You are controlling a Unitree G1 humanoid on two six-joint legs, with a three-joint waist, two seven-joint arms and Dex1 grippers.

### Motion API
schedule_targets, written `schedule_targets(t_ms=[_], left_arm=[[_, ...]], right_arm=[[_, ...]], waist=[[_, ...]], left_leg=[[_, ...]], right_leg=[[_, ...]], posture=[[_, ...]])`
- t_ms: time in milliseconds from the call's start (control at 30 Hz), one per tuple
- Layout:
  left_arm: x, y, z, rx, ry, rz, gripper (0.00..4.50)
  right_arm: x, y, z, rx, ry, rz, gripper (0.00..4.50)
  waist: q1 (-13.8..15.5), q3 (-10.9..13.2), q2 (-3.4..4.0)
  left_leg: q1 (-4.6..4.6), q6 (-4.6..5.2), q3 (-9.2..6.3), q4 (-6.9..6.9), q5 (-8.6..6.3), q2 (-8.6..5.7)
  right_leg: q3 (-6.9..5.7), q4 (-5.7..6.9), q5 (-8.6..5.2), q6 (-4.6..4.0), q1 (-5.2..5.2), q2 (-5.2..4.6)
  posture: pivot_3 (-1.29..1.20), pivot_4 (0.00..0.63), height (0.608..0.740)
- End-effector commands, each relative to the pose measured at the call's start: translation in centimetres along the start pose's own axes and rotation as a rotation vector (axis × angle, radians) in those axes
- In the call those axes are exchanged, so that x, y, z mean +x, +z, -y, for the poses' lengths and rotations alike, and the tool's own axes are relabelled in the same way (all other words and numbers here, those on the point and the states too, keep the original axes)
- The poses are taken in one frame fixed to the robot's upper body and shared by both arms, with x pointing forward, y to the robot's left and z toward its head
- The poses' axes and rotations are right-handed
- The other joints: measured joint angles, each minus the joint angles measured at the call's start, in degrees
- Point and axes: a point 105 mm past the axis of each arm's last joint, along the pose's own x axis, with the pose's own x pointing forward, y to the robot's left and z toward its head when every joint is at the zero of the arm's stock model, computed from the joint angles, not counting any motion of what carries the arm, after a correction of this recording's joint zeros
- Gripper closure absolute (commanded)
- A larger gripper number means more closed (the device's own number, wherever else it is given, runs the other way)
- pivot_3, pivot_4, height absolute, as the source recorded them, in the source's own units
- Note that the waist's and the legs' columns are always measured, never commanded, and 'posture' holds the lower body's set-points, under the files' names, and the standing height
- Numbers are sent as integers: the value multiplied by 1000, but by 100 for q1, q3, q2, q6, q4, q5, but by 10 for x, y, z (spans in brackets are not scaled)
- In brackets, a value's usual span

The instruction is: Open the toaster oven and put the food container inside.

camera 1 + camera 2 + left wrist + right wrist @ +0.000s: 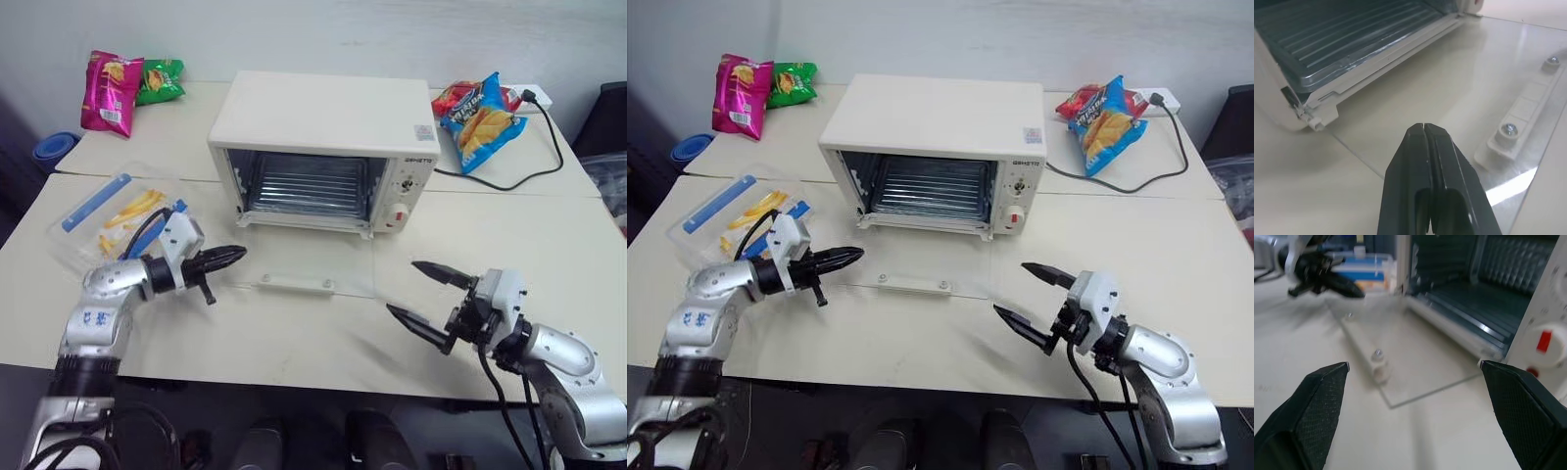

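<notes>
On table, centre: oven (323, 147) is seen with its glass door (299, 262) folded fully down, lying flat on the table (549, 245); handle (294, 285) at the door's near edge.
Oven cavity: a ribbed tray or rack is seen on its floor; no food is seen inside.
Container (113, 215): set on the table to the oven's left, well apart from the door opening, just behind the left gripper's wrist; not held.
Container contents: yellow fries are seen through the clear lid; blue clips at two sides; lid judged closed.
Left gripper (223, 258): fingers pressed together with nothing between them, pointed level toward the door's left edge, just above or beside the glass; contact cannot be told.
Right gripper (429, 297): jaws spread wide, empty, held near the door's right front corner, clear of it.
Done: opening step judged complete.
Left: container is to be picked up, carried past the lowered door and set in the cavity.
Risk, judged: the flat door lies across the approach and could be knocked.
Other items: snack bags (132, 88) at the far left and more bags (480, 117) at the far right; cord (549, 147) beside the latter.
</notes>
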Motion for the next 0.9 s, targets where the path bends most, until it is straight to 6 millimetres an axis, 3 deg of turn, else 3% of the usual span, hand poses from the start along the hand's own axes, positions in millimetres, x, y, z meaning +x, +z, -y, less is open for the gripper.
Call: schedule_targets(t_ms=[33, 200, 267, 400, 433, 500, 667, 733, 900], left_arm=[[-37, 23, -13, -11, 210, 194, 3714], [-108, 25, -26, -96, 531, 267, 2187], [-147, 20, -29, -123, 688, 254, 1589], [-243, -16, -24, -247, 1077, 148, 391], [-258, -24, -22, -264, 1158, 109, 41], [-277, -33, -24, -308, 1260, 64, 16], [-268, -24, -45, -449, 1254, 110, 16], [-254, -25, -57, -552, 1216, 66, 16], [-220, 1, -91, -656, 1156, 87, 16]], right_arm=[[20, 24, 3, -56, 36, 148, 0], [42, 32, -3, -95, 108, 233, 0], [49, 36, -4, -108, 120, 277, 0], [61, 40, -13, -122, 179, 335, 0], [62, 41, -13, -114, 175, 354, 0], [63, 42, -14, -127, 188, 367, 0], [60, 41, -15, -186, 215, 356, 0], [60, 43, -11, -217, 210, 357, 0], [60, 41, -9, -234, 219, 344, 0]], waist=[[3, 0, 0], [8, -1, -1], [13, -1, -2], [-4, -4, -6], [2, -4, -6], [31, -4, -7], [176, -17, -29], [165, -21, -36], [84, -22, -35]], left_leg=[[1, -3, 2, 1, -2, 4], [-2, -24, -2, 1, -17, 39], [-2, -19, -1, 1, -21, 34], [3, -4, 12, 12, -32, 32], [6, 0, 16, 12, -38, 36], [8, 19, 19, 16, -54, 38], [3, 40, 7, 55, -78, 35], [4, 36, 6, 54, -81, 35], [3, 4, 13, 48, -69, 36]], right_leg=[[4, -1, 1, -1, -1, -2], [39, -12, -1, -11, -5, 7], [49, -14, -1, -12, -4, 5], [74, -15, -1, -11, -2, 4], [80, -15, -1, -12, -3, 8], [85, -14, -2, -12, -4, 13], [83, -12, 0, -12, 11, 10], [87, -12, 0, -12, 11, 8], [95, -3, 0, -13, -1, 14]], posture=[[0, 150, 740], [0, 150, 740], [0, 150, 740], [0, 150, 740], [0, 150, 740], [0, 150, 740], [0, 150, 740], [0, 150, 740], [0, 150, 740]])
